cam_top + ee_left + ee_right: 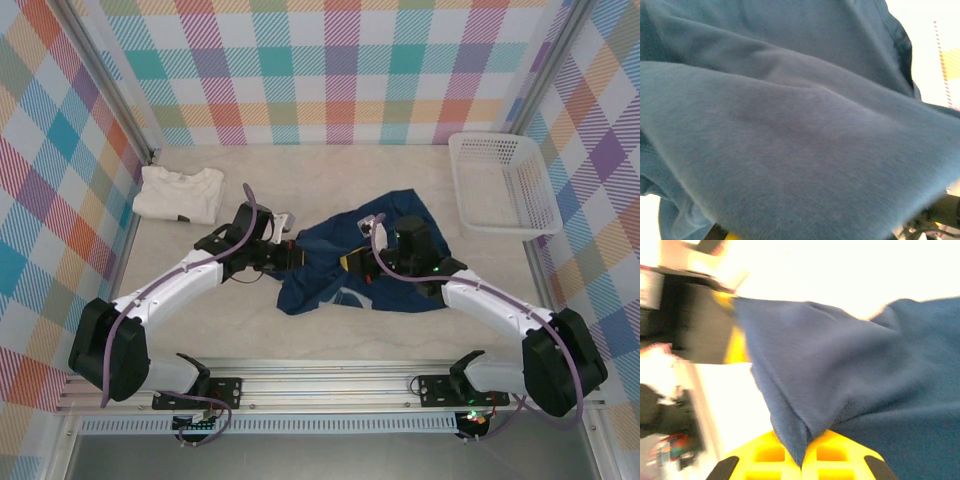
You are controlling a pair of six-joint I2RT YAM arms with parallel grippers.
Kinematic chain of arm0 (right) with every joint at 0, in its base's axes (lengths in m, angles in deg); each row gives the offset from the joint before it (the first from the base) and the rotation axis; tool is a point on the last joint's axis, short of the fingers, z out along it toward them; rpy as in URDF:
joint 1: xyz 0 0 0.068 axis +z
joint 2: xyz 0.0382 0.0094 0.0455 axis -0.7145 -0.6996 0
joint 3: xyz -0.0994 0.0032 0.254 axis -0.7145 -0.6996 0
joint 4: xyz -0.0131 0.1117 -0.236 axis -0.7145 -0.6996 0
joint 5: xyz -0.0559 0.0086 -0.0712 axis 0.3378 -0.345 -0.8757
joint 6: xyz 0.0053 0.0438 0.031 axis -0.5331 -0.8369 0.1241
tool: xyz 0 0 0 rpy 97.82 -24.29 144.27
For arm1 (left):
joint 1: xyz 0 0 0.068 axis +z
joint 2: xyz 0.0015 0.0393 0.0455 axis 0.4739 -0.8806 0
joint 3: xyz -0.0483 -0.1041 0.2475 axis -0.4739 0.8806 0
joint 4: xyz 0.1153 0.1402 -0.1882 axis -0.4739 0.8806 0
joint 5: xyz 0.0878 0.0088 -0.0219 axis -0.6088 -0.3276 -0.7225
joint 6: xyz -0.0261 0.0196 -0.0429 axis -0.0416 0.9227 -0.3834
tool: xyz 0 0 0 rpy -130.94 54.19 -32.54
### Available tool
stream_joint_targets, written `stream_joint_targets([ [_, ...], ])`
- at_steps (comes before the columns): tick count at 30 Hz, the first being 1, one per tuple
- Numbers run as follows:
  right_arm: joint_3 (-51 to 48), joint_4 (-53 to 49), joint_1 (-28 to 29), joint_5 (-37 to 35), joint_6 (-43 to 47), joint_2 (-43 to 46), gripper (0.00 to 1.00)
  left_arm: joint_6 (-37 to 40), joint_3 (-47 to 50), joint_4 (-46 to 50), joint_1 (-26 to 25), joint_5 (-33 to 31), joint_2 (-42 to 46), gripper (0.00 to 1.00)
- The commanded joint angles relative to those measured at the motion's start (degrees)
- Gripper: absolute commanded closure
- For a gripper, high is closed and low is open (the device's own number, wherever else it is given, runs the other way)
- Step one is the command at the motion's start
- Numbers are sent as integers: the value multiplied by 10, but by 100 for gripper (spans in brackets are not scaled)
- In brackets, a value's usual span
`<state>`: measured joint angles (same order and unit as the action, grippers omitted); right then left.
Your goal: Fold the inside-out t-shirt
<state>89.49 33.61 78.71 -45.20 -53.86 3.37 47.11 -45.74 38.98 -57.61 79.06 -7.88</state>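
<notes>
The t-shirt (318, 283) is light, limp knit cloth, so I expect it to sag and bunch wherever I am not holding it. It will slide easily over the smooth counter (330, 180) and keeps no shape of its own. There is nothing fragile about it, though a pinch that catches one layer can slip off. The best places to take hold are the hems, shoulder seams or corners, where the cloth is doubled and the folding lines start. My right claw (352, 262) is clamped on it now. From the wrist I see a thin pleat of fabric squeezed between my yellow fingers (770, 455), close to a raw-looking edge. My left claw (291, 254) is closed too, at the garment's left margin, and seems to have cloth in it, since a span of fabric runs across to it. From that wrist the cloth drapes right over the lens. The t-shirt lies mid-counter between my two claws, crumpled and far from flat. It is dark navy with a soft matte weave and a paler curved band near its front edge. I cannot make out a label. A cream shirt (180, 192) sits folded at the far left and a white basket (503, 180) stands at the far right, both well apart from it.
</notes>
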Motion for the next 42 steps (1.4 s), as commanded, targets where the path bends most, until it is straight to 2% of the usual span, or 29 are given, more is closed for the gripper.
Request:
stream_joint_targets([
  [1, -21, 100, -4, 166, -48, -1, 100, 1, 15, -6, 0, -57, 11, 76],
  [4, -22, 120, -9, 165, -58, -5, 100, 7, 32, -3, -15, -105, 63, 57],
  [8, -12, 122, -15, 162, -68, -19, 100, 19, 71, -5, -57, -118, 159, 46],
  [11, -5, 117, -15, 156, -68, -27, 100, 10, 85, 2, -85, -88, 194, 41],
  [15, 0, 106, -16, 143, -61, -30, 100, -8, 89, -16, -120, -33, 186, 42],
  [22, 0, 98, -17, 139, -61, -25, 100, 7, 73, -64, -140, -47, 93, 47],
  [24, -2, 97, -17, 139, -58, -22, 100, 14, 58, -83, -140, -53, 70, 52],
  [29, -15, 61, -17, 118, -28, 7, 100, 27, 19, -103, -137, -62, 18, 92],
  [31, -12, 4, -18, 81, 14, 29, 100, 30, 8, -87, -132, -42, 19, 100],
  [34, -1, -105, -11, -58, 93, 67, 100, 30, -9, -31, -109, 20, 56, 100],
  [39, 27, -163, 27, -299, 135, 78, 97, -38, -21, -20, -49, 216, 102, 100],
  [42, 68, -208, 39, -394, 120, 48, 92, -88, -13, -70, -21, 295, 108, 100],
])
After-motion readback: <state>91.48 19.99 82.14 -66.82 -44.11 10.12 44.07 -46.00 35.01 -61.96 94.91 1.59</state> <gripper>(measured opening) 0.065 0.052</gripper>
